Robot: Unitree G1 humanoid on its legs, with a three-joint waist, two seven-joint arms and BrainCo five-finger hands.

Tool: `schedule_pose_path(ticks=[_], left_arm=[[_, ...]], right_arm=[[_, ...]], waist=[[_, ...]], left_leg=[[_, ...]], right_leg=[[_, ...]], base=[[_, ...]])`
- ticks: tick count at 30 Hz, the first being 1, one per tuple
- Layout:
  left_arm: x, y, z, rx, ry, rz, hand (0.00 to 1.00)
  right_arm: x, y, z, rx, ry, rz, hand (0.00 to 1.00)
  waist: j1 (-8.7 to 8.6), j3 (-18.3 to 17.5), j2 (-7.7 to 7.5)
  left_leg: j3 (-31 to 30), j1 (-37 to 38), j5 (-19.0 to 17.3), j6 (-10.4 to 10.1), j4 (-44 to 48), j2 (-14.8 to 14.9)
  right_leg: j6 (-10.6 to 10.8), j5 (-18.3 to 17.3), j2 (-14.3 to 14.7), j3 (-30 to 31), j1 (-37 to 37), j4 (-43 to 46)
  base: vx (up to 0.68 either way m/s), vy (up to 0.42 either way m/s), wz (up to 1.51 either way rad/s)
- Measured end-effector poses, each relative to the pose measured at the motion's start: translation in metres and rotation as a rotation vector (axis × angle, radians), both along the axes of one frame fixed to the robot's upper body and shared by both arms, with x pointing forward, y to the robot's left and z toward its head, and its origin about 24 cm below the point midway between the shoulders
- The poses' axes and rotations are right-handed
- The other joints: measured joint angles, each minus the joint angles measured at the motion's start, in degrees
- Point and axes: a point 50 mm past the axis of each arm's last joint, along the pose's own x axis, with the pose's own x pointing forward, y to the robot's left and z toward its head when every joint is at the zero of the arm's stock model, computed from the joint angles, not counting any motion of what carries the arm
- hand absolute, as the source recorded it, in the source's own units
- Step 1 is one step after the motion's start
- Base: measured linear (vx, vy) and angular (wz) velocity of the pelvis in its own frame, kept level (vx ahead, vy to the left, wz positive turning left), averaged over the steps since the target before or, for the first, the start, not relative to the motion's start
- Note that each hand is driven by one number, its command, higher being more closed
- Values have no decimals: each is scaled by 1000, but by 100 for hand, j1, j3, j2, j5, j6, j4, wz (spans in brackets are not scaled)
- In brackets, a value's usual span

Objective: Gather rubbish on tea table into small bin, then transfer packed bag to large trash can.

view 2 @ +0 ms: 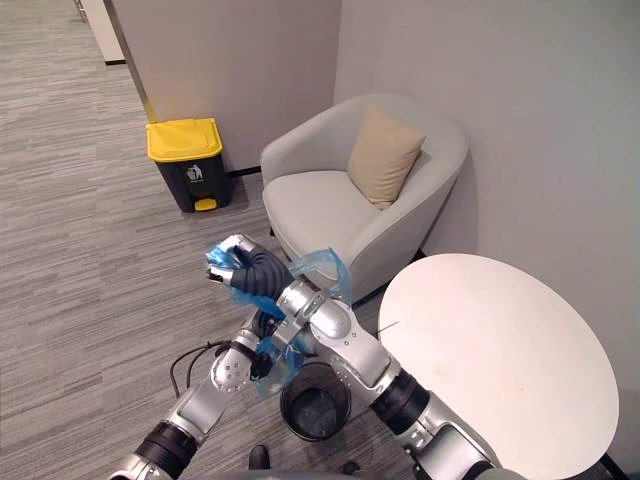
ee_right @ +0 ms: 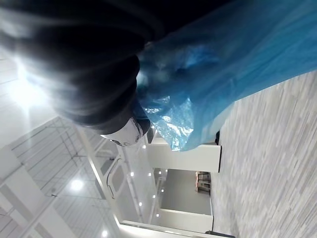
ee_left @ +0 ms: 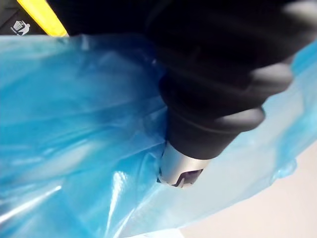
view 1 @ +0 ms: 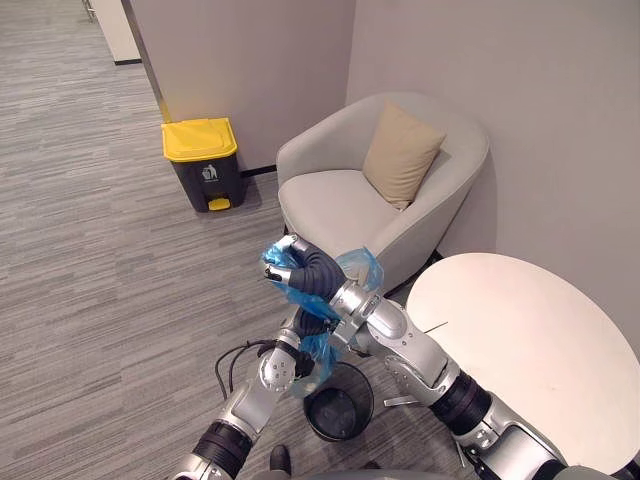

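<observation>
above small bin [view 1: 366,402] — right hand [view 1: 300,268] high, clutching blue bag [view 1: 362,266]

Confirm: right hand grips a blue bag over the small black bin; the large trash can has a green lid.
Wrong lid: the left eye view shows the large trash can with a yellow lid. The right hand does grip the blue bag over the small black bin.

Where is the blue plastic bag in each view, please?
Left eye view: blue bag at centre, gripped by the right hand, above the small black bin.
Right eye view: blue bag just left of centre.
Left wrist view: blue bag spreads behind the dark ribbed cover.
Right wrist view: blue bag beside the dark ribbed cover, grey floor beyond.
Shared landmark: the trash can's yellow lid, in both eye views and the left wrist view.
</observation>
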Motion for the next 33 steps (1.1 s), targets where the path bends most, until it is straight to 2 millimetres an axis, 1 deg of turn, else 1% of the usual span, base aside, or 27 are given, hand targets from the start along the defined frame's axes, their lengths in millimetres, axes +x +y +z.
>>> schedule_pose_path(ticks=[7, 10, 11, 12, 16, 21, 23, 25, 26, 29, 33], left_arm=[[2, 4, 1, -86, 17, 53, 100], [1, 5, 0, -118, 32, 70, 100], [0, 6, -1, -121, 41, 78, 100], [0, 7, -1, -126, 46, 88, 100], [-3, 17, -1, -173, 50, 162, 100], [-1, 24, 6, -222, 24, 212, 100], [-2, 31, 7, -247, 18, 255, 100], [-3, 36, 6, -254, 18, 278, 100], [-3, 39, 6, -275, 24, 300, 100], [-5, 48, 4, -289, 31, 339, 100], [-12, 59, -3, -301, 57, 388, 100]], right_arm=[[-2, 3, 1, 20, 6, 6, 100], [-4, 1, -4, 31, 10, -11, 100], [-5, -2, -7, 35, 12, -25, 0], [-5, -4, -9, 31, 12, -34, 0], [-4, -20, -26, -55, -1, -140, 0], [-4, -38, -38, -197, -86, -261, 0], [-3, -49, -44, -260, -124, -313, 0], [-2, -57, -48, -307, -140, -351, 0], [-2, -65, -52, -358, -155, -392, 0], [-2, -78, -57, -460, -213, -449, 0], [-3, -94, -62, -540, -262, -504, 0]], waist=[[-17, 4, 6], [-18, 5, 7], [-18, 5, 7], [-20, 5, 7], [-20, 7, 10], [-21, 8, 11], [-29, 9, 11], [-25, 10, 10], [-20, 12, 10], [-22, 12, 10], [-26, 17, 6]], left_leg=[[0, 0, -1, -1, 0, 0], [-1, 0, -2, -1, 0, -5], [-8, 1, -2, -1, 0, -10], [-9, 2, -2, -1, 0, -11], [-15, -4, -4, -2, -1, -12], [-21, -8, -4, -2, -2, -11], [-22, -9, -4, -1, -2, -11], [-23, -9, -4, -1, -2, -11], [-24, -9, -4, -1, -2, -11], [-24, -7, -4, 0, -2, -11], [-23, 3, -3, 1, -3, -11]], right_leg=[[-2, -5, 0, 2, -4, 4], [11, -51, -9, 1, -25, 58], [13, -71, -24, -3, -34, 86], [12, -75, -35, -3, -34, 90], [13, -81, -43, -10, -35, 89], [32, -97, -48, -16, -35, 88], [32, -98, -49, -18, -34, 87], [32, -98, -48, -19, -33, 85], [32, -97, -48, -21, -32, 85], [31, -96, -48, -21, -27, 83], [27, -93, -46, -21, -14, 70]], base=[[0, 0, 0], [0, 0, 0], [0, 0, 0], [0, 0, 0], [0, 0, 0], [0, 0, 0], [0, 0, 0], [0, 0, 0], [0, 0, 0], [0, 0, 0], [0, 0, 0]])
